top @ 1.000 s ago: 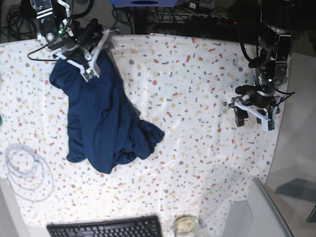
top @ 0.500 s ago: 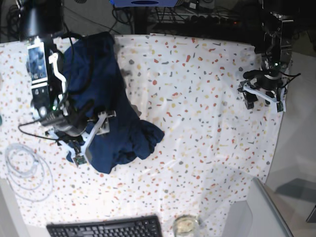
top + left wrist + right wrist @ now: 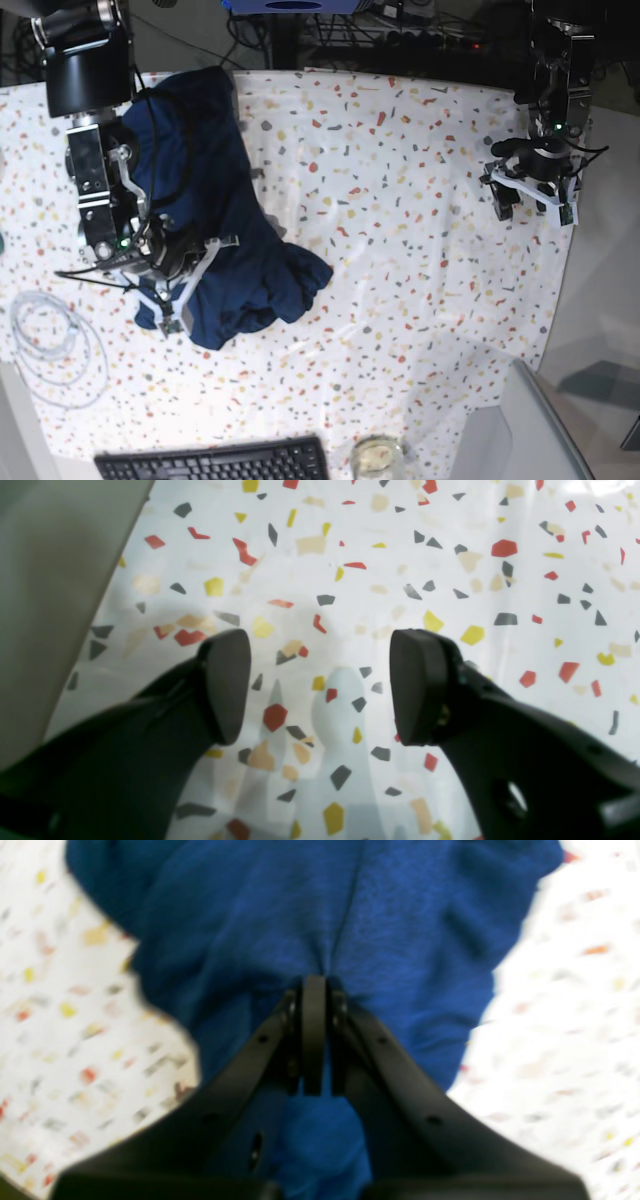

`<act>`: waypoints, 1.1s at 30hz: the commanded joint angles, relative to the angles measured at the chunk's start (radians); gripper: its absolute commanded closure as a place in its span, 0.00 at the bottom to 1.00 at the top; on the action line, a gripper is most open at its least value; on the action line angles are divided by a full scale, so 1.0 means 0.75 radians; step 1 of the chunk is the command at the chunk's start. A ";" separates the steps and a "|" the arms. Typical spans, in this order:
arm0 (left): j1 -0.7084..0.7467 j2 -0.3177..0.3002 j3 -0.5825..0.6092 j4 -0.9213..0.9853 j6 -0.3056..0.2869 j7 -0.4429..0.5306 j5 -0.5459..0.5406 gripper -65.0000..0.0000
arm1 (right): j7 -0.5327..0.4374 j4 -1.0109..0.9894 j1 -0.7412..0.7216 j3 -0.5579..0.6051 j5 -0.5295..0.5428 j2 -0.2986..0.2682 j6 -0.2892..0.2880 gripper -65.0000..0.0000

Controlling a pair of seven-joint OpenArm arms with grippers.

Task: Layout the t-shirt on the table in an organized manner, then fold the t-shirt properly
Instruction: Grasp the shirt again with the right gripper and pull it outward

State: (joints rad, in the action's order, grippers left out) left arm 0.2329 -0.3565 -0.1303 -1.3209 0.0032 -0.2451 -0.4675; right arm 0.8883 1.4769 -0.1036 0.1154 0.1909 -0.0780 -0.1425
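Speckled white cloth covered the table (image 3: pixel 400 250), with a keyboard (image 3: pixel 212 462) at the near edge and a coil of white cable (image 3: pixel 50 345) at the near left of the base view. Just beyond these lay the t-shirt (image 3: pixel 215 230), rumpled in a long heap, not spread out.

The right gripper (image 3: pixel 313 1035), which a second earlier had stood at the far end of the garment with its jaws apart, had come to the near end and closed. Its pads met with navy fabric gathered at the tips (a pinch on the hem region, by my judgement). The layout step therefore appeared to be starting, with no folding done. That arm reached down across the shirt, its gripper low over the near part of the heap.

Farther off, the left gripper (image 3: pixel 320 685) hung over bare cloth near the table's side edge, jaws wide apart and holding nothing, well apart from the shirt.
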 commanded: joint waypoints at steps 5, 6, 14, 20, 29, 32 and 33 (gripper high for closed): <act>-0.025 -0.021 -0.011 -0.020 0.001 0.029 0.007 0.35 | 0.034 0.282 0.176 0.066 0.010 0.001 -0.009 1.00; -0.031 -0.021 -0.011 -0.020 0.001 0.029 0.007 0.35 | 0.030 0.335 0.233 0.107 0.010 -0.005 -0.009 1.00; -0.072 -0.019 -0.011 -0.020 0.001 0.029 0.011 0.35 | 0.028 0.472 0.511 0.397 0.006 -0.077 -0.009 1.00; -0.072 -0.019 -0.009 -0.018 0.001 0.029 0.011 0.35 | 0.034 0.444 0.599 0.539 0.006 -0.136 -0.007 1.00; -0.056 -0.031 -0.009 -0.030 0.001 0.029 0.011 0.35 | 0.175 0.511 0.622 0.588 0.006 -0.188 -0.005 0.99; -0.056 -0.023 -0.009 -0.030 0.001 0.029 0.011 0.35 | 0.138 0.601 0.628 0.520 0.006 -0.183 -0.001 0.96; -0.056 -0.021 -0.009 -0.030 0.001 0.029 0.011 0.35 | 0.120 0.630 0.624 0.473 0.006 -0.175 -0.001 0.91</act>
State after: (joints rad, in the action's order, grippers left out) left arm 0.1993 -0.3573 -0.1310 -1.3243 0.0032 -0.2459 -0.4606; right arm 0.9924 1.9308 0.3752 0.4747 0.1986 -0.2081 -0.1463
